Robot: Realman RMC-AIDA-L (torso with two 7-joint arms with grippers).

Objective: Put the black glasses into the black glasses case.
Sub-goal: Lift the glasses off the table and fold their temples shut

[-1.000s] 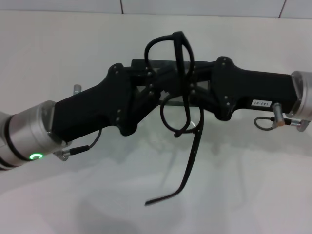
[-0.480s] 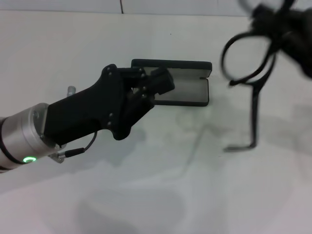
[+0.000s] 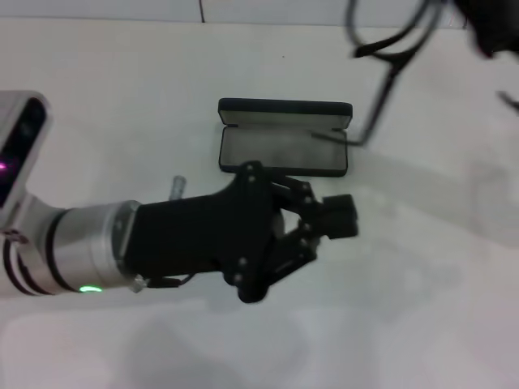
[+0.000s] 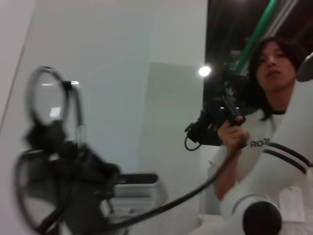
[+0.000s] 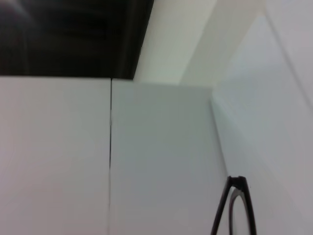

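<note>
A white table (image 3: 122,97) fills the head view, with the left arm (image 3: 89,243) reaching in from the near left edge. Its gripper (image 3: 339,217) hangs above the table just in front of the case (image 3: 284,138), black fingers (image 3: 340,212) drawn close together and grasping nothing. The case lies open and flat near the table's middle, lid up at the far side, pale lining showing, nothing inside. The right gripper (image 3: 491,28) is a dark blur at the far right corner, lifted well off the table; how its fingers stand cannot be made out, though the glasses (image 3: 389,49) hang from it, one temple arm trailing down toward the case's right end without touching it. The left wrist view catches the glasses (image 4: 49,98) in that gripper (image 4: 73,171), a lens upright above it, and a person (image 4: 264,98) beyond holding a black device. The right wrist view shows only a wall and a sliver of frame (image 5: 237,205).
</note>
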